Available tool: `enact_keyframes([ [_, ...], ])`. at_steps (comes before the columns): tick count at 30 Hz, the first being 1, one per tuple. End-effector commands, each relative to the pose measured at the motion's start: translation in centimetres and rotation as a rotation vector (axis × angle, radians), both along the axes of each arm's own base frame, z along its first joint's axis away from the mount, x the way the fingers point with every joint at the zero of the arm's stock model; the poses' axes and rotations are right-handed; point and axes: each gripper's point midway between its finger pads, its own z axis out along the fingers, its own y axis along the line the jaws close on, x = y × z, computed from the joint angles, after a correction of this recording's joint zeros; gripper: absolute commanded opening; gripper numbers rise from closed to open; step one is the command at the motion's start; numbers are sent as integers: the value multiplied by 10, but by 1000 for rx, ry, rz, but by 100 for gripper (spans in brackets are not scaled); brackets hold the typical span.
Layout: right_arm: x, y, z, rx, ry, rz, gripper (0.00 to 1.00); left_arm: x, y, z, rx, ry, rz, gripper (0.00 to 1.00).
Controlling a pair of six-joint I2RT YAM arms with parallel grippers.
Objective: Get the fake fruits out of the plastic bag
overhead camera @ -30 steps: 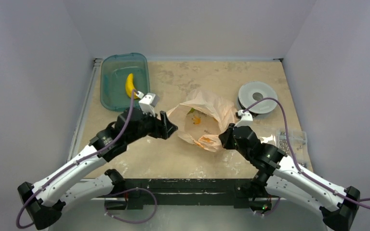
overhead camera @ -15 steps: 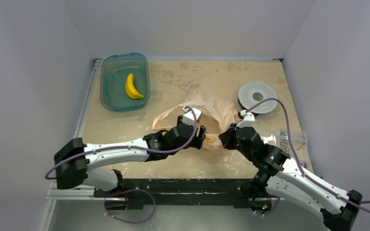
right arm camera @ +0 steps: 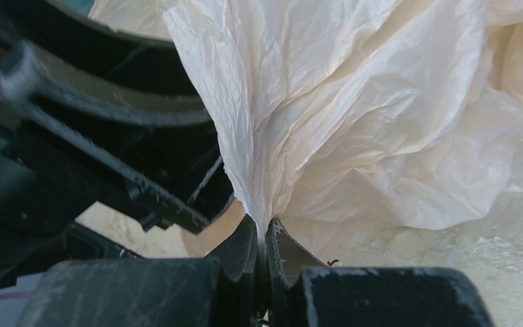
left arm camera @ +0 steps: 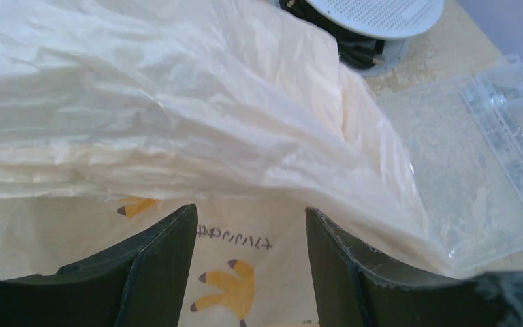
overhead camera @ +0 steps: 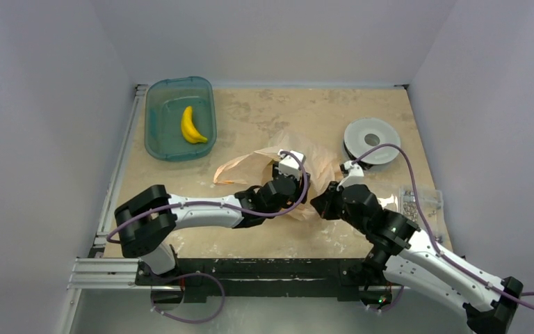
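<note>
Fingers of the right gripper (right arm camera: 262,235) are pressed together on the rim of the plastic bag (right arm camera: 381,102), probably to keep its mouth lifted. Left gripper (left arm camera: 248,225) is spread inside the bag, with no fruit between its fingers. From above, the banana (overhead camera: 192,126) lies in the teal tub (overhead camera: 163,129); other fruits are hidden. The left arm has gone deeper into the bag.

Left arm (overhead camera: 201,207) stretches toward 2 o'clock, left gripper (left arm camera: 250,272) spread wide; right arm (overhead camera: 417,250) reaches toward 10 o'clock, right gripper (right arm camera: 265,235) pinching the plastic bag (right arm camera: 354,122).
</note>
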Motion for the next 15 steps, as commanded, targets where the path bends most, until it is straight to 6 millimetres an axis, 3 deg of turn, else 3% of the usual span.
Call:
enact_keyframes([
  [1,-11,25,6,65,3,134,0,14,4,37,-170,-71,81,57],
  [8,-9,21,7,39,-22,139,0,27,19,11,-170,0,124,56],
  [15,-10,22,9,43,-17,139,0,59,4,-11,-260,119,117,61],
])
